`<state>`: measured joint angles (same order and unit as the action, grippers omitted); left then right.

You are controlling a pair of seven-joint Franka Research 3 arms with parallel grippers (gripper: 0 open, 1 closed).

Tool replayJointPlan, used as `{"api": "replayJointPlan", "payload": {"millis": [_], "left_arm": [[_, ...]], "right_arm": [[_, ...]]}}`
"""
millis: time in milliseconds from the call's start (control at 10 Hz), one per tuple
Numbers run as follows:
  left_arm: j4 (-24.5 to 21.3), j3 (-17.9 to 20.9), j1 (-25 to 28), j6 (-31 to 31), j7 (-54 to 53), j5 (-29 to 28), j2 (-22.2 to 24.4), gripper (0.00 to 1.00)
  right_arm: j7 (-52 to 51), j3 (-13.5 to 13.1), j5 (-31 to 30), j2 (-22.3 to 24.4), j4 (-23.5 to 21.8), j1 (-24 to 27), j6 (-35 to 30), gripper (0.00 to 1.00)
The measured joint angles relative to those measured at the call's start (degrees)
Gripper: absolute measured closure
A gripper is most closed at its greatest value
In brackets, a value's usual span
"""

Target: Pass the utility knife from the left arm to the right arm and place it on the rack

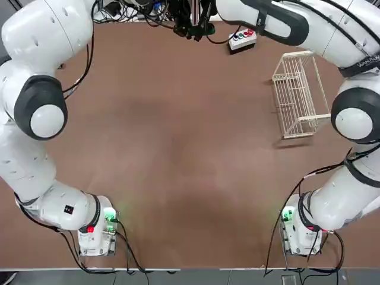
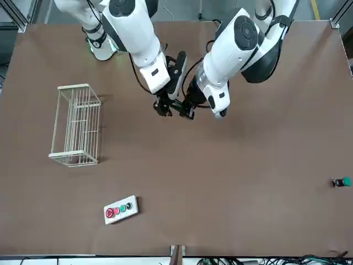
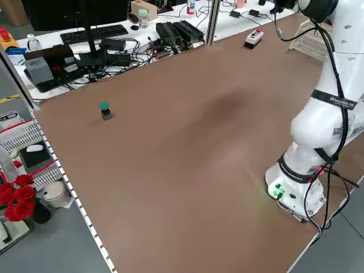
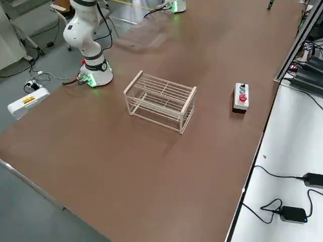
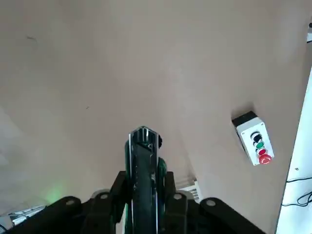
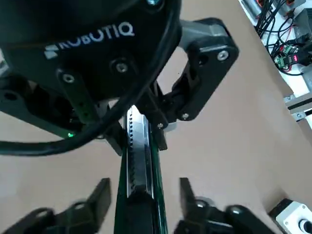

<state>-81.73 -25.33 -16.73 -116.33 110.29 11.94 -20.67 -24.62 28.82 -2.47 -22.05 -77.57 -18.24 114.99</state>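
**Handover point: knife in left claw, right claw around it**

Both arms reached out over the middle of the brown tabletop [image 2: 248, 182], claws meeting tip to tip well above the surface. Left claw [image 2: 189, 110] clamped on the utility knife [image 5: 142, 170]; dark green-black body seen running out between its fingers [image 5: 168, 187] in the left wrist view. Right claw [image 2: 163, 107] brought up against the free end of the same knife: in the right wrist view, knife lying lengthways between the two right fingers [image 6: 100, 200], a visible gap on each side, so fingers part-way in and not seen touching the knife. Left claw's housing filling the far half of that view, directly opposite.

Rack [image 2: 77, 126] standing upright on the tabletop toward the robot's right, well apart from the claws, nothing seen inside. Grey button box [image 2: 121, 209] on the far side of the tabletop, near the rack but not touching. Small green-topped object [image 2: 342, 181] alone toward the robot's left edge.
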Motion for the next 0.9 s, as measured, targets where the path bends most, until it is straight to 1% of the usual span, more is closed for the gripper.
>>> {"api": "replayJointPlan", "payload": {"millis": [200, 300, 900], "left_arm": [[0.23, 0.01, 0.19, 0.25, 0.02, 0.00, 0.00, 0.66], [0.31, 0.00, 0.23, 0.31, 0.03, 0.00, 0.02, 0.66], [0.48, 0.00, 0.23, 0.33, -0.02, 0.00, 0.01, 0.66]], "right_arm": [[0.11, 0.02, 0.01, -0.11, 0.00, -0.01, -0.02, 0.57], [0.63, 0.10, 0.00, -0.15, 0.04, -0.04, -0.02, 0.61], [1.35, 0.11, 0.01, -0.17, 0.24, -0.03, -0.17, 0.61]]}}
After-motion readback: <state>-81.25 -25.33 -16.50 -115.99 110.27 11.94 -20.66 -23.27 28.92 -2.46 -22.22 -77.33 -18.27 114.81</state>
